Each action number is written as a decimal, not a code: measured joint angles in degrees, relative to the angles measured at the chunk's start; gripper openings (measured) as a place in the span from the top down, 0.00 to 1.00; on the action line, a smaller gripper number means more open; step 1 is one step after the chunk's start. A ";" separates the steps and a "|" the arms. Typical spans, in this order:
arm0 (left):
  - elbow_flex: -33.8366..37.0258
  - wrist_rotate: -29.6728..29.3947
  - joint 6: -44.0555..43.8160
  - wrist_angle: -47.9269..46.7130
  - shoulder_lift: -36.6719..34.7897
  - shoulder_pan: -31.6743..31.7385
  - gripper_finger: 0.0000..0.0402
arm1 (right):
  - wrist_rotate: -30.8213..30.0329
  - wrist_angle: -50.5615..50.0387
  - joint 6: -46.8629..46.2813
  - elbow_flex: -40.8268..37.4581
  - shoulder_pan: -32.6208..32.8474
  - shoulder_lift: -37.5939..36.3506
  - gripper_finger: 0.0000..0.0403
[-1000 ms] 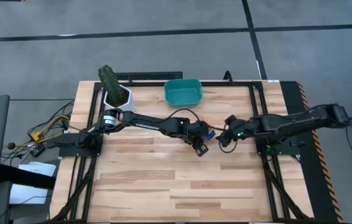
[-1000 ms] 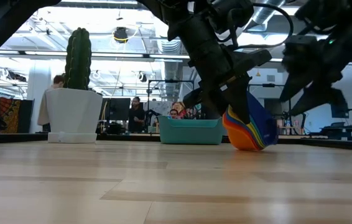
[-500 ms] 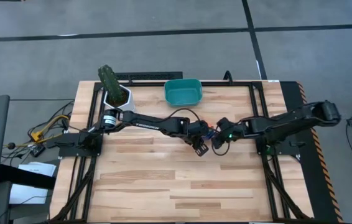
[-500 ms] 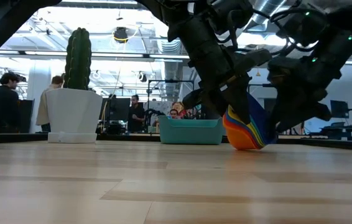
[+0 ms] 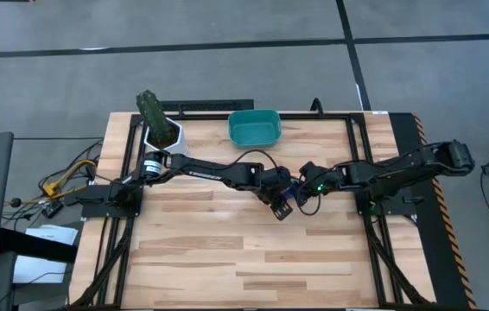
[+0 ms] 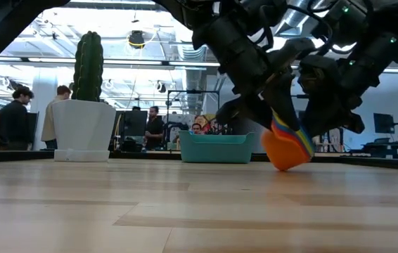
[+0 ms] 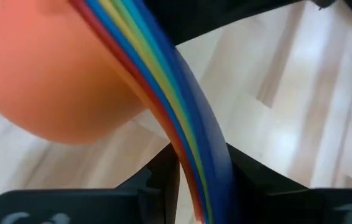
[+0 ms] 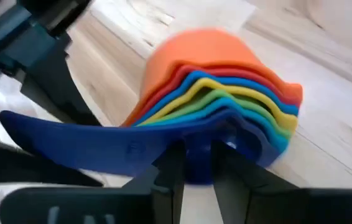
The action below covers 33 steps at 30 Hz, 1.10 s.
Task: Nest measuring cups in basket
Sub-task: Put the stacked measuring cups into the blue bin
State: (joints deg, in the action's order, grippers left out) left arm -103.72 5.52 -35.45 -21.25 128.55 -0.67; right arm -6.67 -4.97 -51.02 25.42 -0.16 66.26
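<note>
Holding the nested measuring cups (image 6: 287, 149) steady is what counts now: they sit stacked one inside another, orange outermost and blue innermost, tilted and clear of the table (image 5: 227, 250) in the low view, near the table's middle. Your left gripper (image 7: 191, 186) has its fingers clamped on the fanned flat handles, as its wrist view shows. Your right gripper (image 8: 194, 163) has its fingers pinched on the blue innermost cup's rim, on the stack's right side.

With both grippers on one stack, I would judge the danger to be pulling against yourself: a tug from either side could fan the cups apart or pop the inner ones out. Decide which gripper carries, and ease the other off before you travel. Keep the stack's mouth from tipping further, since the cups are only held together by friction.

The basket (image 5: 254, 127) stands at the far edge of the table, well apart from the stack, with the potted plant (image 5: 160, 121) to its left. Carry the stack high enough to pass the basket's wall, then lower it inside.
</note>
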 joint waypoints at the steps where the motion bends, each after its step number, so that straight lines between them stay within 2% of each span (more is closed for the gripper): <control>1: 0.00 0.76 -0.29 0.16 0.00 -0.02 0.79 | 0.56 -0.55 0.28 0.28 0.00 0.04 0.75; 5: 0.00 4.09 -0.61 1.72 0.00 -0.12 0.79 | 3.21 -4.04 1.52 2.97 0.00 0.04 0.76; 10: 0.00 8.15 -0.02 3.50 0.00 -0.51 0.79 | 6.06 -13.15 4.00 7.83 0.10 0.04 0.76; 15: 0.02 9.40 0.49 5.37 0.02 -0.96 0.84 | 9.44 -20.05 6.46 11.29 0.15 0.04 0.76; 20: 0.13 10.91 0.39 5.64 0.11 -0.97 0.89 | 11.18 -21.36 6.26 11.57 1.49 0.04 0.76; 24: 2.11 16.68 -3.20 12.20 1.42 -1.32 0.90 | 13.50 -22.33 4.29 11.53 3.57 0.14 0.76; 29: 2.23 19.03 -4.54 13.85 3.13 -2.12 0.86 | 13.00 -23.04 2.29 11.59 6.29 0.27 0.76; 33: 2.09 17.46 -4.71 15.13 3.50 -2.41 0.84 | 12.64 -23.47 1.96 11.62 7.05 0.60 0.76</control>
State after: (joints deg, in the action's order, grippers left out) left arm -101.63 22.98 -40.16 -6.12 132.05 -3.08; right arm 5.98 -28.44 -49.07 37.04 6.89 66.85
